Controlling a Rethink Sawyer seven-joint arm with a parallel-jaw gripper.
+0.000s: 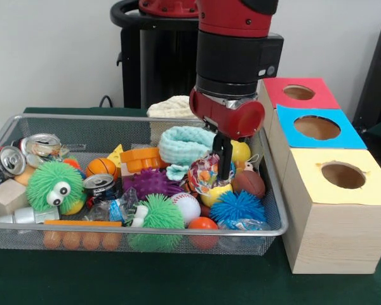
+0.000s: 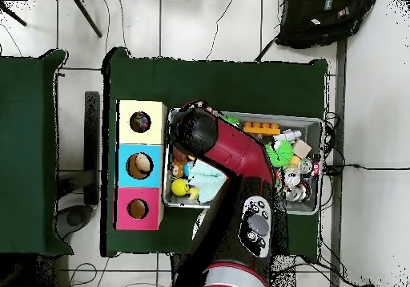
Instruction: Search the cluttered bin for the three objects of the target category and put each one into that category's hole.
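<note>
Balls are your quarry by the look of it, since the yellow hole [image 2: 140, 122] and the blue hole [image 2: 138, 165] each show something round inside. You've got the gripper [image 1: 223, 175] plunged into the wire bin [image 1: 274, 225] near its box-side end, black fingers [image 1: 225, 155] reaching straight down into the clutter. Whether they're spread or pinched you can't tell; the crinkly multicoloured ball [image 1: 203, 171] hides the tips. A small brown football [image 1: 248, 183] lies touching-close on the box side of the fingers, its long axis roughly across the bin's width. A white baseball [image 1: 186, 207] and an orange ball [image 1: 203, 223] sit towards the bin's front rim, further from the claw. So the multicoloured ball may already be in your grip: shift towards the boxes [image 1: 333, 216], I'd judge.
</note>
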